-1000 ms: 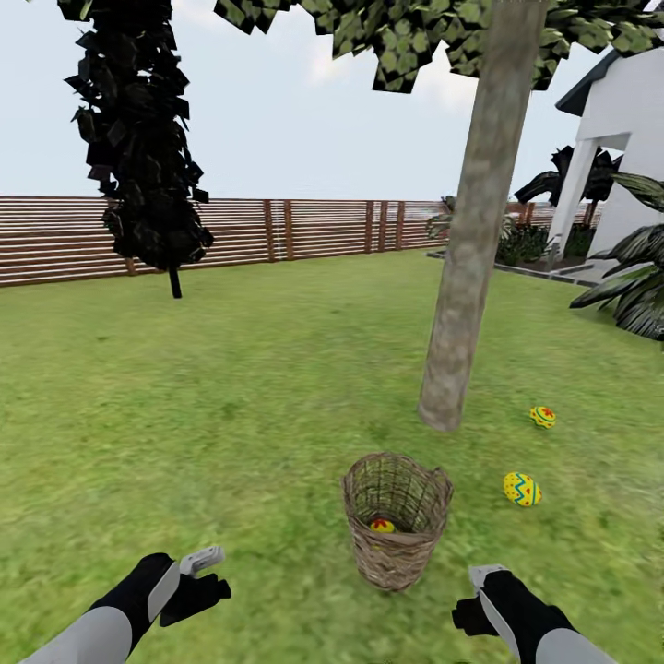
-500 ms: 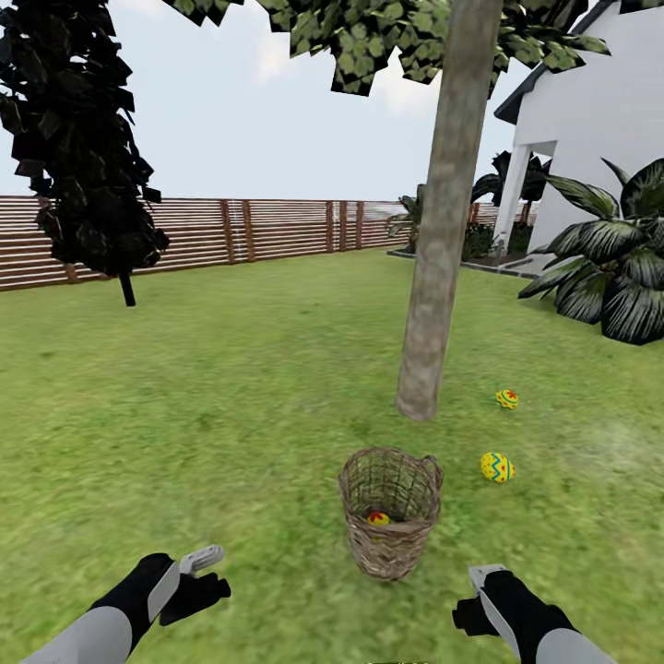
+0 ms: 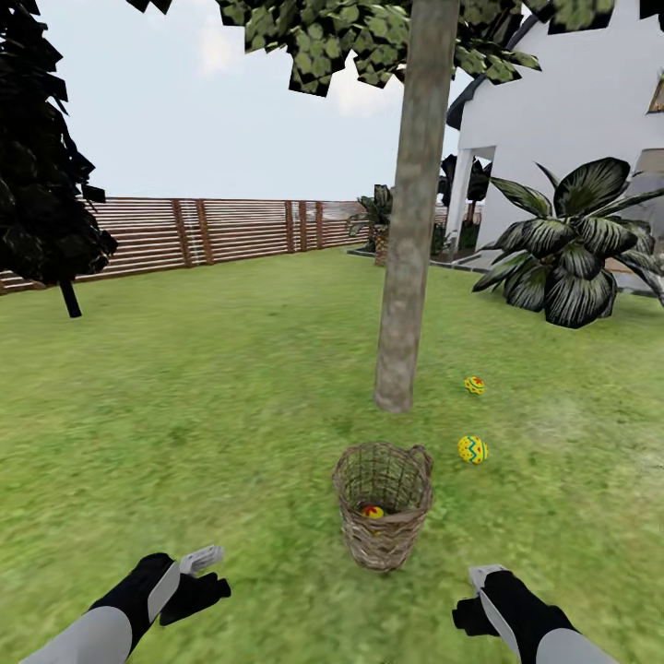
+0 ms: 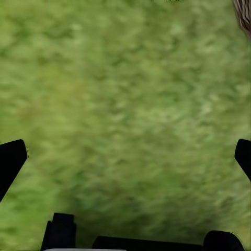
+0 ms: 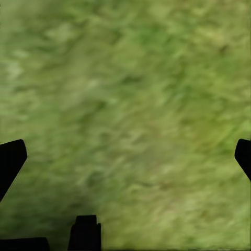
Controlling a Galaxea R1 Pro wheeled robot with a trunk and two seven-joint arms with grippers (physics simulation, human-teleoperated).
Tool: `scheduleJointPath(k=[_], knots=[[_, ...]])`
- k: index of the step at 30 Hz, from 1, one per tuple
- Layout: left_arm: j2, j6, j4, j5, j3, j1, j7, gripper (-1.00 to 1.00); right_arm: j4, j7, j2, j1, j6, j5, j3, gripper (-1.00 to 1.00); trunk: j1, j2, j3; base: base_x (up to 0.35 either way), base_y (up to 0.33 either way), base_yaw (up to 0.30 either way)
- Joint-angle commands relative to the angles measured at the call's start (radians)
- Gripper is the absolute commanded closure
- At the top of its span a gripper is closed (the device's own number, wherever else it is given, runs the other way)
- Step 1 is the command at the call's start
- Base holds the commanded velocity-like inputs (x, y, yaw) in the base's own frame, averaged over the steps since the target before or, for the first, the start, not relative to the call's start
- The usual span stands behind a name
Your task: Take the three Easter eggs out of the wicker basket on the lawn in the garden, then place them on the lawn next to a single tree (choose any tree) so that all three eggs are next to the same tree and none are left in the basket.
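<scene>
The brown wicker basket (image 3: 383,505) stands upright on the lawn (image 3: 203,415), just in front of the grey-brown tree (image 3: 401,304). One yellow patterned Easter egg (image 3: 373,512) lies inside it. Two more eggs rest on the grass right of the trunk, one nearer (image 3: 473,449) and one farther (image 3: 475,385). My left gripper (image 3: 205,574) hangs low, left of the basket, and is open over bare grass (image 4: 125,104). On the basket's right, my right gripper (image 3: 475,595) is open too, with only grass (image 5: 125,104) between its fingers. A sliver of the basket (image 4: 243,15) shows in the left wrist view.
A black dark tree (image 3: 46,203) stands at the far left before the slatted wooden fence (image 3: 231,231). A broad-leaved palm plant (image 3: 567,244) and the white house (image 3: 572,138) lie at the right. Open grass spreads left of the basket.
The whole view has swung to the right, so tree, basket and eggs sit further left in the picture. Both arms hold the same pose and stay open.
</scene>
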Motion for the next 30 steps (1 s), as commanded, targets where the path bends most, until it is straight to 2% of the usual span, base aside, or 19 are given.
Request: scheduleJointPath(k=[1, 19, 25, 30], knots=[[0.0, 0.006, -0.002, 0.01, 0.001, 0.0, 0.001, -1.0, -0.002, 0.001, 0.0, -0.001, 0.006, 0.005, 0.005, -1.0, 0.0, -0.001, -0.001, 0.0, 0.335, -0.287], [0.0, 0.006, -0.002, 0.01, 0.001, 0.0, 0.001, -1.0, -0.002, 0.001, -0.001, 0.0, 0.006, 0.006, 0.005, -1.0, 0.0, -0.001, -0.001, 0.0, 0.336, -0.284], [0.0, 0.006, -0.001, 0.01, 0.001, 0.0, 0.001, -1.0, -0.002, 0.001, 0.0, -0.001, 0.006, 0.006, 0.005, -1.0, 0.0, -0.001, -0.001, 0.063, 0.334, -0.193], [0.0, 0.006, -0.001, 0.011, 0.002, 0.0, 0.001, -1.0, -0.002, 0.001, 0.0, -0.001, 0.006, 0.006, 0.005, -1.0, 0.0, -0.001, -0.001, 0.222, 0.268, -0.099]])
